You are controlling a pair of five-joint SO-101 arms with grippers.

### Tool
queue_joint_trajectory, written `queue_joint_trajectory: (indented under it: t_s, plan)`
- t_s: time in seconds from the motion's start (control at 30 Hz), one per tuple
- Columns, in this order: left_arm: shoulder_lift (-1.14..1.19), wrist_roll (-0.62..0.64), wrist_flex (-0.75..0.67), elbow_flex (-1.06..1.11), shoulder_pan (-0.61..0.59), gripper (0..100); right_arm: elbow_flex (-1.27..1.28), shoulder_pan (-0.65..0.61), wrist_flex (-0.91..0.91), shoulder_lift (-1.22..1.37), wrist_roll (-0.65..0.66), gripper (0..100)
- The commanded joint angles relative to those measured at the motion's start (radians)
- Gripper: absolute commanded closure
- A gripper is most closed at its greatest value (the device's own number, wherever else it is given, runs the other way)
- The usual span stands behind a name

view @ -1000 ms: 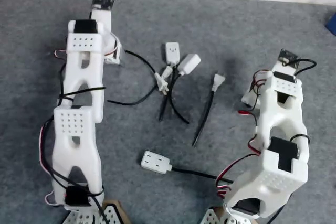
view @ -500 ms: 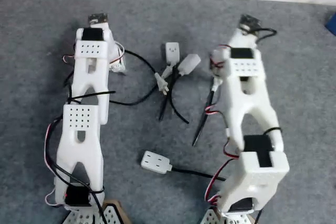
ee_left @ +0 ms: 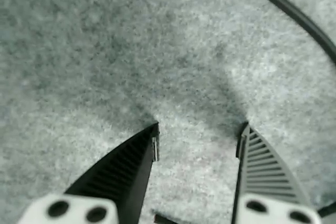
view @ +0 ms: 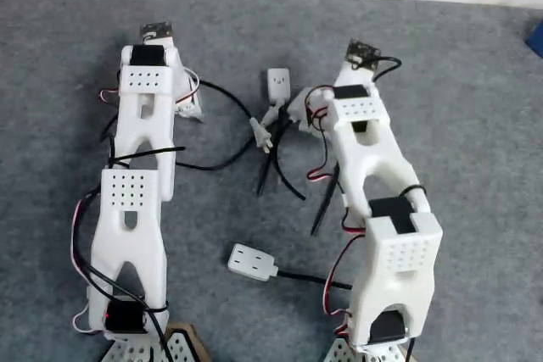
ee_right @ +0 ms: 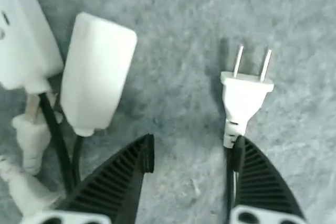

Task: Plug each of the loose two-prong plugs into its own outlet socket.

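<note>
In the right wrist view my right gripper [ee_right: 192, 148] stands open just above the carpet. A white two-prong plug [ee_right: 244, 95] lies against its one finger, prongs pointing away. A long white socket [ee_right: 94, 72] and a squarer socket [ee_right: 23, 40] lie beyond the other finger, with two more white plugs [ee_right: 29, 135] beside them. From above, the squarer socket [view: 277, 82] and a loose plug [view: 261, 133] lie between the arms. My left gripper [ee_left: 198, 132] is open over bare carpet, with a black cable [ee_left: 294, 11] passing beyond it.
A white three-outlet block [view: 252, 262] on a black cord lies near the front, between the arm bases. Black cables [view: 280, 171] cross in the middle. The grey carpet [view: 475, 125] to the right of the right arm is open floor.
The right arm has swung left and stretched out, so it now covers the single plug and part of the long socket. The left arm shifted slightly a second ago, then stayed still.
</note>
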Motion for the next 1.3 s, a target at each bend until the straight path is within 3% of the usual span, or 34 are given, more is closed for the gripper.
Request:
queue_joint_trajectory:
  t_s: [0.0,0.2,0.6,0.9,1.07,1.27]
  plan:
    - [-0.012,0.006,0.034,-0.065,-0.016,76,-0.091,0.058,0.001,0.035,0.051,79.3]
    - [-0.01,0.005,0.037,-0.073,-0.022,76,-0.231,0.076,0.143,0.054,0.118,91.4]
    - [-0.01,0.005,0.037,-0.073,-0.022,76,-0.271,0.107,0.196,0.059,0.227,91.4]
    - [-0.01,0.005,0.035,-0.071,-0.022,76,-0.278,0.099,0.22,0.097,0.236,91.1]
    - [-0.01,0.005,0.037,-0.07,-0.021,76,-0.41,0.099,0.257,0.206,0.236,83.1]
    - [-0.008,0.005,0.037,-0.07,-0.021,76,-0.624,0.101,0.323,0.364,0.236,83.0]
